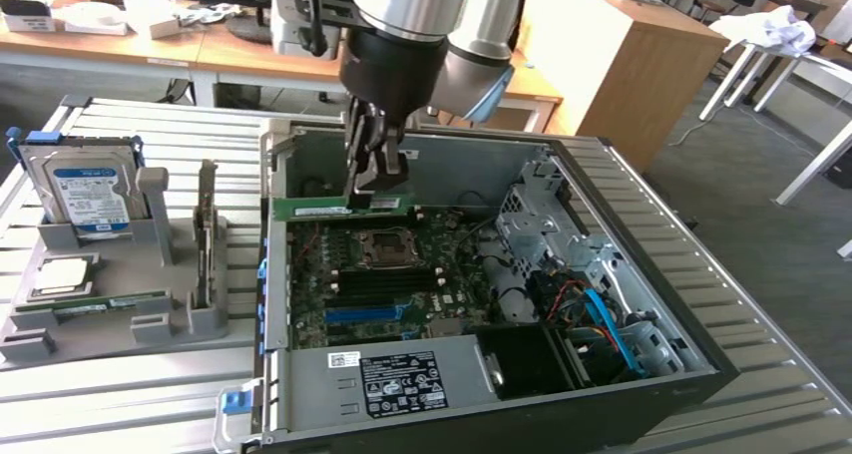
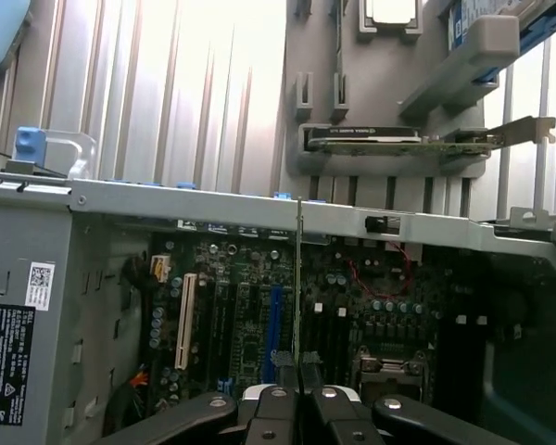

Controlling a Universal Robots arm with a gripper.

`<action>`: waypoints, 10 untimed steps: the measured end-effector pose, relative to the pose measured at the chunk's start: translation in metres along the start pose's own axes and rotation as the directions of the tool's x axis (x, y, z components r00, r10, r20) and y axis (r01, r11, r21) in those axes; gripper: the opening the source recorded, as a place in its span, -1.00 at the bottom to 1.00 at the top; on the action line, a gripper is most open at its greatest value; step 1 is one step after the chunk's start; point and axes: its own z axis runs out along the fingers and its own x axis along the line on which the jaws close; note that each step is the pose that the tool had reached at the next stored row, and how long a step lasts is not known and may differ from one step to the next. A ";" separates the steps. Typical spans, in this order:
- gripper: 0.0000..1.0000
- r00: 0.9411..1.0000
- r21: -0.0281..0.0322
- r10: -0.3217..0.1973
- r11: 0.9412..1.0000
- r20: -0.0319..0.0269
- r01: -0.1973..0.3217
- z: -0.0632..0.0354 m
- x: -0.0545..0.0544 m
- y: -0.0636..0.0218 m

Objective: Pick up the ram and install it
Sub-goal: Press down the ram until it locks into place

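Note:
My gripper [image 1: 377, 187] hangs over the back part of the open computer case [image 1: 692, 359] and is shut on the ram [image 1: 319, 209], a long thin green stick held level above the motherboard [image 1: 349, 292]. In the wrist view the ram [image 2: 299, 278] appears edge-on as a thin upright line rising from between the black fingers [image 2: 280, 400]. It points over the motherboard's memory slots [image 2: 276, 324]. The stick is above the board and apart from it.
A grey holder tray [image 1: 80, 339] at the exterior view's left carries a silver hard drive [image 1: 83, 190], a processor [image 1: 60, 274], another green stick [image 1: 107, 302] and an upright grey card [image 1: 207, 229]. The power supply [image 1: 393, 379] fills the case's near end. Cables [image 1: 600, 319] lie at its right.

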 end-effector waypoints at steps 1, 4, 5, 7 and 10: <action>-0.76 1.000 0.000 0.006 1.000 -0.001 -0.006 0.0000 0.000 -0.0005; -0.76 1.000 0.000 0.014 1.000 -0.004 -0.014 -0.0003 0.000 -0.0048; -0.76 1.000 0.000 0.015 1.000 -0.004 -0.015 -0.0005 0.000 -0.0068; -0.76 1.000 0.000 0.018 1.000 -0.005 -0.018 -0.0008 0.000 -0.0113; -0.76 1.000 0.000 0.021 1.000 -0.005 -0.021 -0.0012 0.001 -0.0182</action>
